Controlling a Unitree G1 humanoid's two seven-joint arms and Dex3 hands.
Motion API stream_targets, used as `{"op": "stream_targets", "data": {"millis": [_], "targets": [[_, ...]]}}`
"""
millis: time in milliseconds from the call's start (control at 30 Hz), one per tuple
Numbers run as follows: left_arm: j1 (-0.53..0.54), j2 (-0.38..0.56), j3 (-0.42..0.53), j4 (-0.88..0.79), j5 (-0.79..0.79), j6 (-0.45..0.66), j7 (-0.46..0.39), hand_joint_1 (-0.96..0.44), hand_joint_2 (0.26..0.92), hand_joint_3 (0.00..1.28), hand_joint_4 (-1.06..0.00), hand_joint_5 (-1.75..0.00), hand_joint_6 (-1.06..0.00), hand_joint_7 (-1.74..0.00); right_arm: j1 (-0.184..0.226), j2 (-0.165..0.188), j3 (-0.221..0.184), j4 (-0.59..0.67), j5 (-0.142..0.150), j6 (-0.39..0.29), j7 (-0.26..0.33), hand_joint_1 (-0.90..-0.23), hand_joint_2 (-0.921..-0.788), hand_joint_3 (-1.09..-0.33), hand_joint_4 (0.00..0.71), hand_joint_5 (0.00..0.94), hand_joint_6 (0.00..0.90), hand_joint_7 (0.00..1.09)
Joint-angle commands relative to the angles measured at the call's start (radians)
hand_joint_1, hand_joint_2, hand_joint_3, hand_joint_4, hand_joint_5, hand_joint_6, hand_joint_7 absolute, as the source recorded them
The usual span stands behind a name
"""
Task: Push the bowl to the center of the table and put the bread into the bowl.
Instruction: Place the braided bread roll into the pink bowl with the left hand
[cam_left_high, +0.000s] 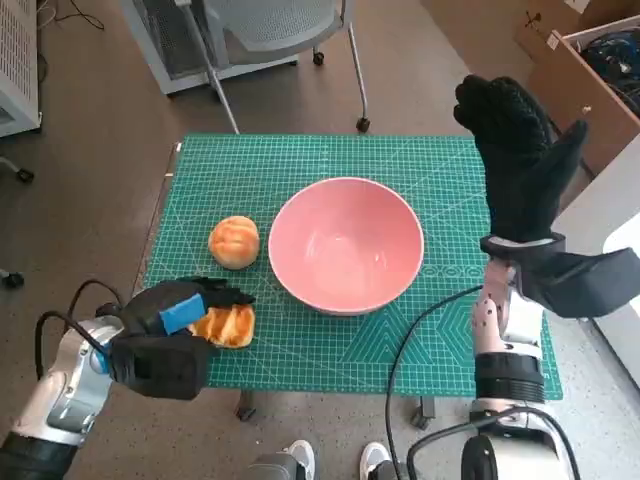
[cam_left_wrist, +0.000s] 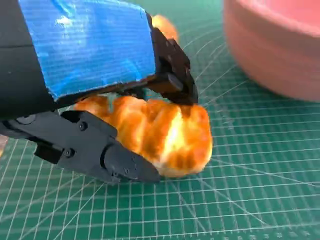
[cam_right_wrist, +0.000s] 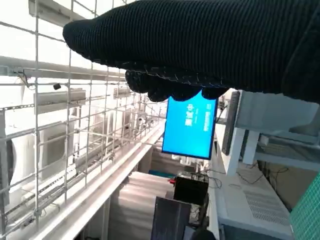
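A pink bowl (cam_left_high: 345, 243) (cam_left_wrist: 280, 45) stands empty near the middle of the green cutting mat (cam_left_high: 300, 160). A golden, lumpy bread (cam_left_high: 230, 326) (cam_left_wrist: 167, 132) lies on the mat near the front left. My left hand (cam_left_high: 170, 335) (cam_left_wrist: 95, 55) grips it, fingers over its top and thumb along its near side. A round bun (cam_left_high: 234, 242) (cam_left_wrist: 164, 25) sits just left of the bowl. My right hand (cam_left_high: 520, 160) (cam_right_wrist: 210, 45) is raised high over the table's right edge, fingers spread, holding nothing.
A grey office chair (cam_left_high: 270, 30) stands beyond the table's far edge. Cardboard boxes (cam_left_high: 590, 70) sit on the floor at the far right. A person's shoes (cam_left_high: 290, 462) show below the front edge. A black cable (cam_left_high: 420, 330) crosses the mat's front right.
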Motion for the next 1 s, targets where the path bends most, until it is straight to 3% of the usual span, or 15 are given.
{"op": "stream_targets", "data": {"millis": [33, 167, 400, 600, 733, 1000], "targets": [[0.018, 0.023, 0.057, -0.093, -0.077, 0.010, -0.042, 0.00, 0.919, 0.07, -0.64, -1.33, -0.72, -0.91, 0.024, -0.004, 0.001, 0.006, 0.005, 0.016, 0.006, -0.619, -0.921, -0.749, 0.232, 0.000, 0.103, 0.39], [0.016, 0.025, 0.112, -0.181, -0.131, 0.038, -0.061, 0.00, 0.917, 0.07, -0.62, -1.39, -0.74, -0.88, 0.022, -0.003, 0.001, 0.012, 0.007, 0.012, 0.012, -0.620, -0.921, -0.749, 0.233, 0.000, 0.102, 0.39], [-0.025, 0.014, 0.199, -0.304, -0.222, 0.076, -0.068, 0.00, 0.917, 0.05, -0.65, -1.24, -0.73, -1.03, 0.017, -0.002, 0.000, 0.022, 0.011, 0.010, 0.019, -0.620, -0.921, -0.749, 0.233, 0.000, 0.101, 0.39], [-0.127, -0.018, 0.231, -0.359, -0.281, 0.118, -0.047, 0.00, 0.914, 0.04, -0.68, -1.15, -0.73, -1.09, 0.011, -0.004, -0.005, 0.036, 0.020, 0.008, 0.031, -0.619, -0.921, -0.749, 0.232, 0.000, 0.099, 0.39], [-0.300, -0.108, 0.179, -0.351, -0.271, 0.144, 0.011, 0.00, 0.908, 0.02, -0.71, -1.09, -0.75, -1.09, 0.014, -0.009, -0.008, 0.045, 0.028, 0.001, 0.044, -0.618, -0.921, -0.750, 0.233, 0.000, 0.101, 0.40], [-0.460, -0.229, 0.067, -0.239, -0.203, 0.115, 0.061, 0.00, 0.907, 0.02, -0.71, -1.11, -0.76, -1.07, 0.031, -0.016, -0.012, 0.020, 0.033, 0.004, 0.047, -0.617, -0.921, -0.753, 0.231, 0.000, 0.101, 0.41]]}}
